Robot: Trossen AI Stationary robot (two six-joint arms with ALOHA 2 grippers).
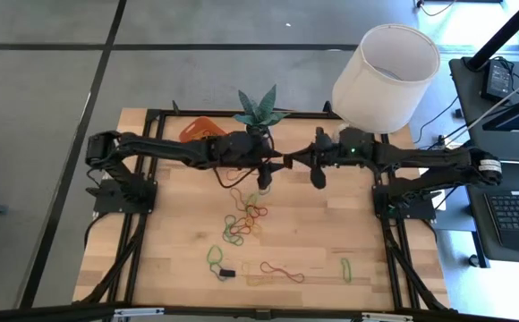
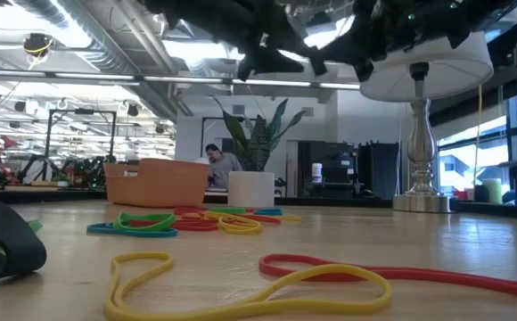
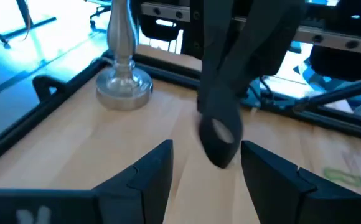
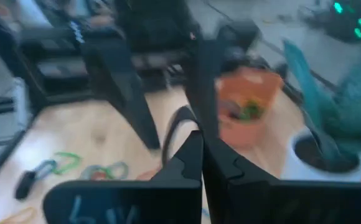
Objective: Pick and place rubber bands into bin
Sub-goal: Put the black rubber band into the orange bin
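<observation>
The orange plastic bin (image 1: 199, 131), shallow and round-cornered, is seen at the bench's (image 1: 179, 259) far left edge, with a few bands apparently already inside it. Beside it the left gripper (image 1: 265, 179) is held aloft with fingers spread and a black band between them, judged poised to close on it. Thin, glossy rubber bands (image 1: 244, 220) lie tangled mid-bench below. At right, the right gripper (image 1: 317, 177) hangs clenched and holding that black band, near a white-shaded lamp (image 1: 386, 64).
</observation>
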